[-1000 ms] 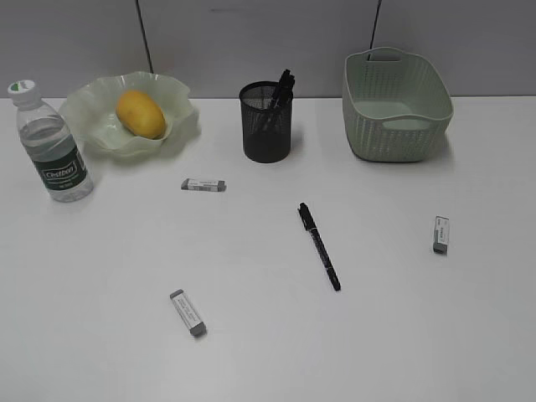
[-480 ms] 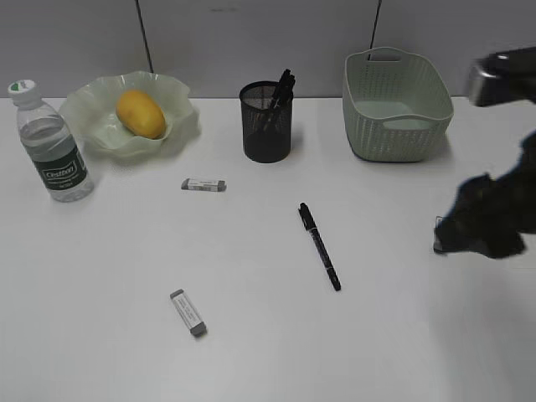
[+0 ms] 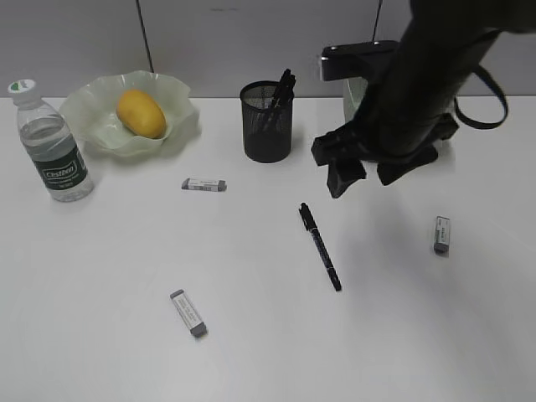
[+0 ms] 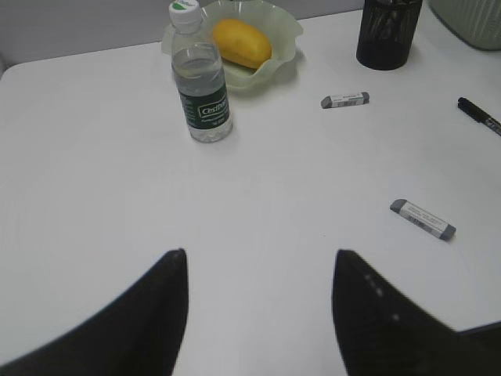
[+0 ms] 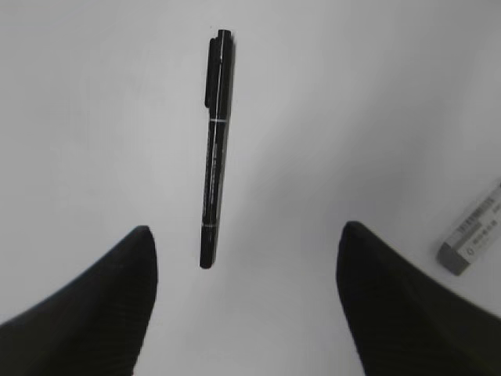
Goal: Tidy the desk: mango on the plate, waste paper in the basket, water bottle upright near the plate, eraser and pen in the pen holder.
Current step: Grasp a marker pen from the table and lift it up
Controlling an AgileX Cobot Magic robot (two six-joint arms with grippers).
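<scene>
The mango lies in the plate at the back left, and the water bottle stands upright beside it. The pen holder holds dark pens. A black pen lies on the desk mid-table, also in the right wrist view. Three erasers lie loose: one below the plate, one at the front, one on the right. My right gripper is open above the desk, just beyond the pen's cap end. My left gripper is open over bare desk. The basket is mostly hidden behind the right arm. No waste paper shows.
The right arm reaches in from the upper right and covers the basket area. A grey wall runs along the back edge of the desk.
The right arm has swung in from the right edge toward the middle, now over the desk near the pen. Nothing on the desk has moved.
</scene>
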